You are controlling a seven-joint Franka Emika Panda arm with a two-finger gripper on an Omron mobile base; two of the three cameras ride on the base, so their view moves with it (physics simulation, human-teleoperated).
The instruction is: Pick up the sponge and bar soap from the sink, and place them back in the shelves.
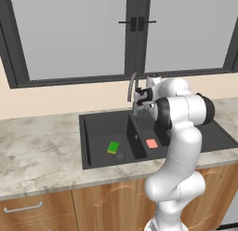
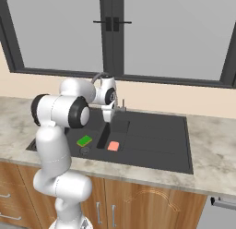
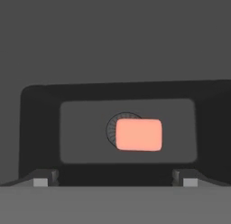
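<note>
Faucet (image 1: 133, 88) base hidden behind arm in left base view. Right sink (image 1: 218, 134) basin partly blocked by arm there. Drain (image 3: 112, 128) in hand view half covered by bar soap (image 3: 138, 134). End effector (image 3: 115, 180) fingertips barely clear bottom band; finger gap unreadable. Table (image 1: 32, 153) cut by left edge.

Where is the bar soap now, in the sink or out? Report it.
In. The bar soap lies flat on a basin floor of the sink, partly over the drain, with the open hand above, not touching.
</note>
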